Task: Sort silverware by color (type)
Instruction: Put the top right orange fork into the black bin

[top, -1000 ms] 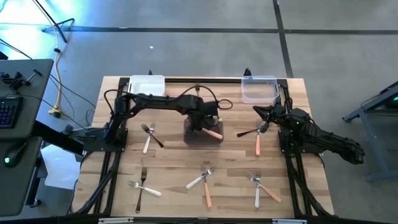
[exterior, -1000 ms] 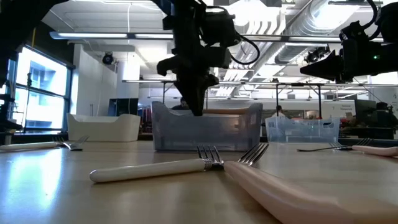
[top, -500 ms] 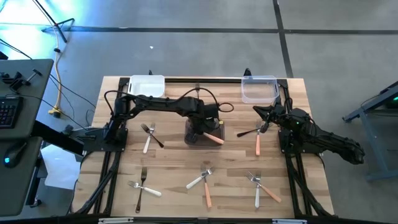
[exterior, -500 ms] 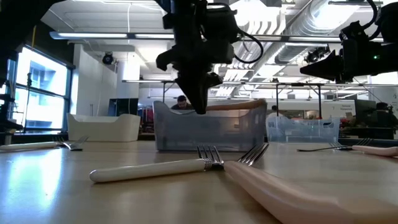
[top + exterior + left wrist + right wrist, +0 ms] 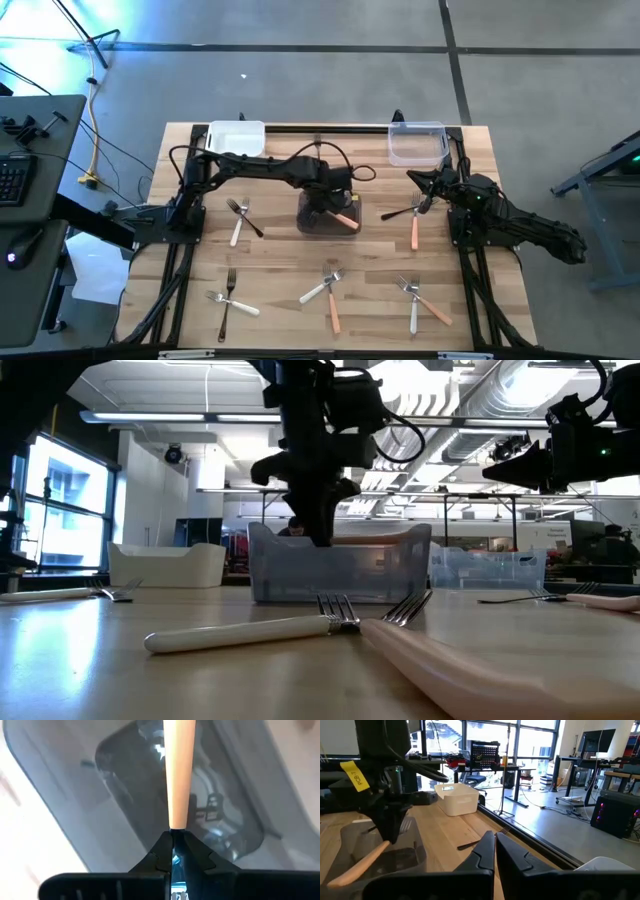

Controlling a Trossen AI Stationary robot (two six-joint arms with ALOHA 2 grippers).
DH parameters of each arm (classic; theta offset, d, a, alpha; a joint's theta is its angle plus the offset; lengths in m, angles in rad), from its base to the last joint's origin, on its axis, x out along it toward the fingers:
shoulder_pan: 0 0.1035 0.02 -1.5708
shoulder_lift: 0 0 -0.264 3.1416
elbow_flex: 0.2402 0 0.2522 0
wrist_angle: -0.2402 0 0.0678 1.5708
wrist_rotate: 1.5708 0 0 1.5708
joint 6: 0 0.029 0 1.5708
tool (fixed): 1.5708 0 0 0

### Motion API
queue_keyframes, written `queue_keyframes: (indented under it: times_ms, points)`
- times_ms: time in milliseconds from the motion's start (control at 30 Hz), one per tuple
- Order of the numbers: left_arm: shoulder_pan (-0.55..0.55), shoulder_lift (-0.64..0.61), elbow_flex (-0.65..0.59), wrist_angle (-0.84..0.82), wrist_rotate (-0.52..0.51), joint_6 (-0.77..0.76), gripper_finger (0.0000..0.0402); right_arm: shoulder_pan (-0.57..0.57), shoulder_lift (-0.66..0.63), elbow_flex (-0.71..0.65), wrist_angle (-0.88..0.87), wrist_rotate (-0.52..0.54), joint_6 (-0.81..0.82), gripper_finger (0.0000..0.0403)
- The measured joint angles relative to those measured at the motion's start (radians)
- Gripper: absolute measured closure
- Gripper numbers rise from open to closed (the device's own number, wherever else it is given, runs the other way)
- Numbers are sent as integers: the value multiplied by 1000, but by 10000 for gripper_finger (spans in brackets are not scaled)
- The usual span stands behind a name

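Centrally, the left tool (image 5: pixel 173 845) pinches an orange fork (image 5: pixel 178 770) over the dark tub (image 5: pixel 322 216). Right tool (image 5: pixel 494 845) waits pressed together above the desk (image 5: pixel 280 270)

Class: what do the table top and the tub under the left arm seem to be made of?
Table top: looks like pale wood with a smooth finish, since plank seams and grain show.
Tub: probably smoky see-through plastic, since the room shows dimly through its walls.
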Motion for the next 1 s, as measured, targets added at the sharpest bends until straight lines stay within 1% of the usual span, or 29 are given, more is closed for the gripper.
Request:
queue_keyframes:
  times_ms: [167,267,400,533,767,1000]
  points:
    - [0,-3,0,0,-7,142,396,0,0,0,0,0,0,403]
    - [0,-3,0,2,-7,181,396,0,0,0,0,0,0,403]
    - [3,-3,0,-2,0,173,396,0,0,0,0,0,0,403]
    - [3,11,0,-4,50,146,396,0,0,0,0,0,0,403]
    - [3,68,-1,-10,51,122,396,0,0,0,0,0,0,403]
    - [4,71,-2,-3,50,105,396,0,0,0,0,0,0,403]
